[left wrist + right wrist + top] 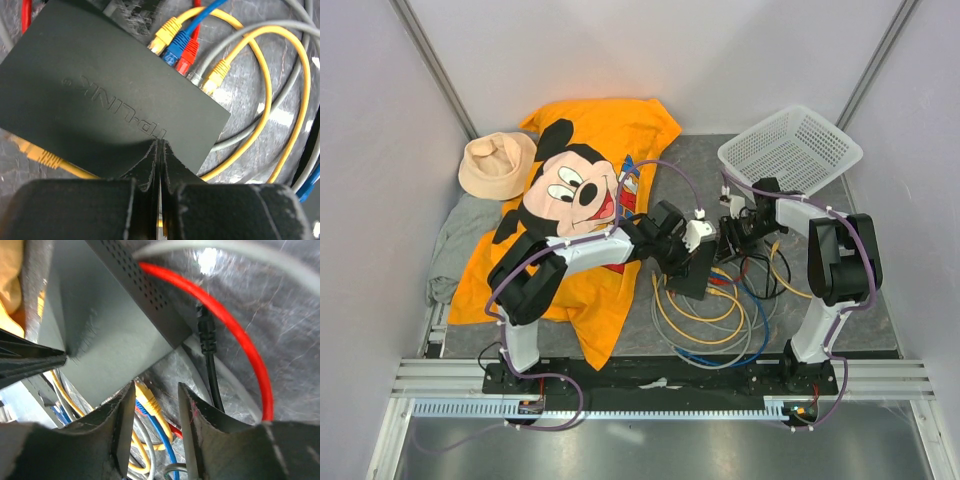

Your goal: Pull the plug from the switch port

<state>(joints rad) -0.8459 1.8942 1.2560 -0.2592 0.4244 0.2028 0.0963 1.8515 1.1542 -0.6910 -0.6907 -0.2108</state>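
The switch (697, 272) is a flat black box on the grey mat; several coloured cables run from it. In the left wrist view the switch (100, 85) fills the frame, with yellow (165, 36), blue (177, 47), red (189, 56) and a second yellow plug (216, 77) in its far edge. My left gripper (160, 144) is shut, its tips resting on the switch's top. My right gripper (156, 407) is open, its fingers on either side of a yellow plug (146, 396) at the switch's (100, 335) corner, not touching it.
A white mesh basket (790, 150) stands at the back right. An orange Mickey shirt (590, 190), a beige hat (495, 165) and a grey cloth (455, 240) lie to the left. Loops of cable (715, 325) lie in front of the switch. A black power lead (207, 337) and a red cable (240, 340) run beside it.
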